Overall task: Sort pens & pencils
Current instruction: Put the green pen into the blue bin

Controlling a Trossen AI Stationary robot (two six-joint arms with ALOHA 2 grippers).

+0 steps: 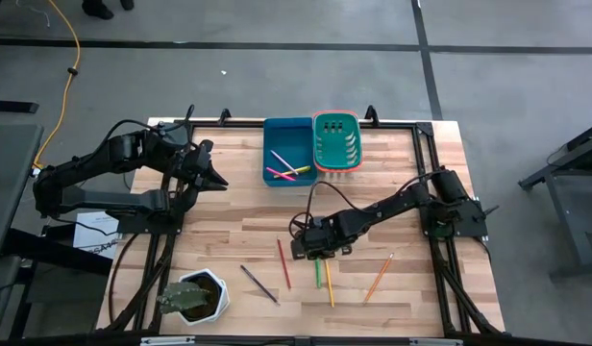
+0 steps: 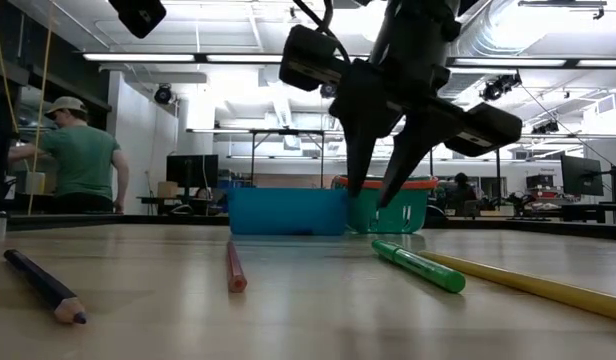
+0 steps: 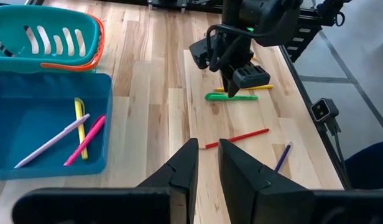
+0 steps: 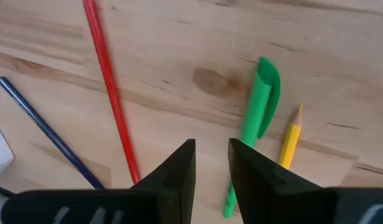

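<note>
Hovering over the green pen [image 1: 317, 273] on the near bench [image 1: 238, 231], the right gripper [image 1: 320, 255] was seen with fingers slightly parted, empty. The yellow pencil [image 4: 290, 142] lay just beside, so both could be pinched together. The left gripper [image 1: 217, 178], narrowly parted and empty, waited far left.

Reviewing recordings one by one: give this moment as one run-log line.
right pincer: open, empty, above green pen | left pincer: idle near blue bin | blue bin: three sticks inside | table: five sticks left
</note>
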